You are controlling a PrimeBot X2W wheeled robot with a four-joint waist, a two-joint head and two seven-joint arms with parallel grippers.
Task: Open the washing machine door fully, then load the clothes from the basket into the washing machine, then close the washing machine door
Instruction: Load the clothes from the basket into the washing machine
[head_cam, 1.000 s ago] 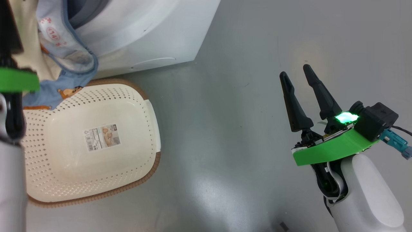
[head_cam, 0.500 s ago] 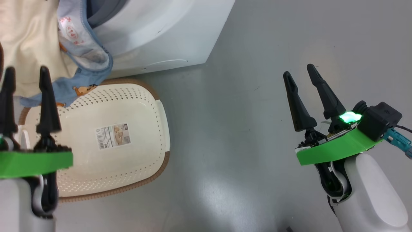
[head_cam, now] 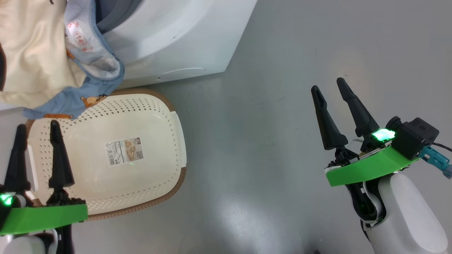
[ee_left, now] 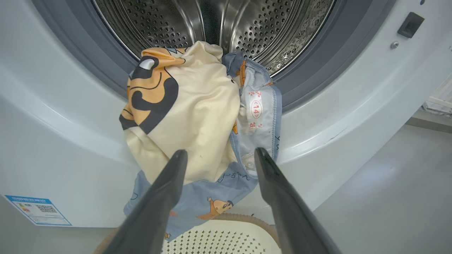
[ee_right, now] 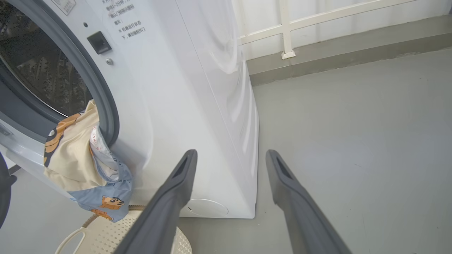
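The clothes [head_cam: 39,60], a cream piece and light blue printed pieces, hang out of the washing machine [head_cam: 176,38] mouth, over the grey gasket and down the white front. In the left wrist view the clothes [ee_left: 190,116] spill from the steel drum [ee_left: 247,24]. The basket [head_cam: 88,183] stands empty on the floor below them, its label showing. My left gripper [head_cam: 37,126] is open above the basket's left side, clear of the cloth, and holds nothing [ee_left: 220,152]. My right gripper [head_cam: 327,84] is open over bare floor to the right. The door is partly in view.
Grey floor [head_cam: 254,123] stretches to the right of the machine. A blue energy label [ee_left: 35,210] is on the front panel. A white railing [ee_right: 289,28] and a low kerb run behind the machine. A dark curved edge [ee_right: 3,190] cuts in at the left.
My left gripper has drawn back down the head view from the clothes to over the basket, open. The cloth stays draped from the drum. The head camera shifted a little.
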